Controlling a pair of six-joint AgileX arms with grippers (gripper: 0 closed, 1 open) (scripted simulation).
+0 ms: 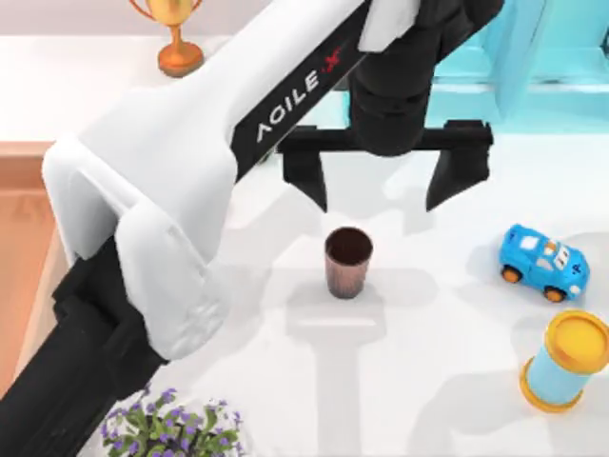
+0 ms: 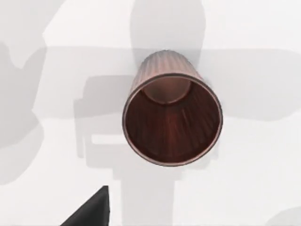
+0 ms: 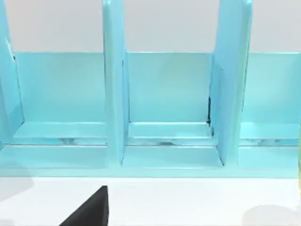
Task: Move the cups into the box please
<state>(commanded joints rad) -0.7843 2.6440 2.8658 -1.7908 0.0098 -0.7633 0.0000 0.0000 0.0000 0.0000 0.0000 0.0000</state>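
Observation:
A dark reddish-brown ribbed cup [image 1: 347, 262] stands upright on the white table, near the middle of the top view. My left gripper [image 1: 381, 190] hangs just beyond it, open, its two black fingers spread wide with nothing between them. The left wrist view looks down into the cup [image 2: 171, 117], past one black fingertip [image 2: 89, 212]. The box [image 1: 21, 164], with tan walls and an orange floor, lies at the table's left edge, partly behind my left arm. A dark part of my right gripper [image 3: 89, 212] faces the turquoise shelf.
A turquoise shelf unit [image 1: 533, 57] lines the back right. A blue toy car [image 1: 542, 264] and a blue cylinder with a yellow lid [image 1: 566, 362] sit at the right. A gold trophy [image 1: 176, 38] stands at the back left, a flowering plant [image 1: 171, 428] at the front.

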